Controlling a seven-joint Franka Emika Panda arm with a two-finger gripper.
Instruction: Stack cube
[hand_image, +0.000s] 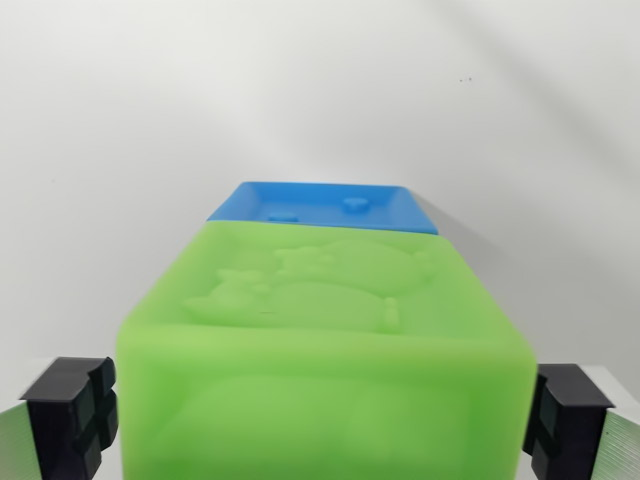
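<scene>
Right up close, the gripper (320, 415) has its two black pads (72, 410) pinching the green cube (325, 350) on its left and right sides, the cube filling the near half of the wrist view. An embossed relief sits on its upper face; no writing or brand can be read there. Just beyond it, the blue cube (325, 207) peeks out, with small raised marks on top, against a plain white surface (320, 90). My worry: the two look offset in depth, so an early release could leave green overhanging and tipping off.
</scene>
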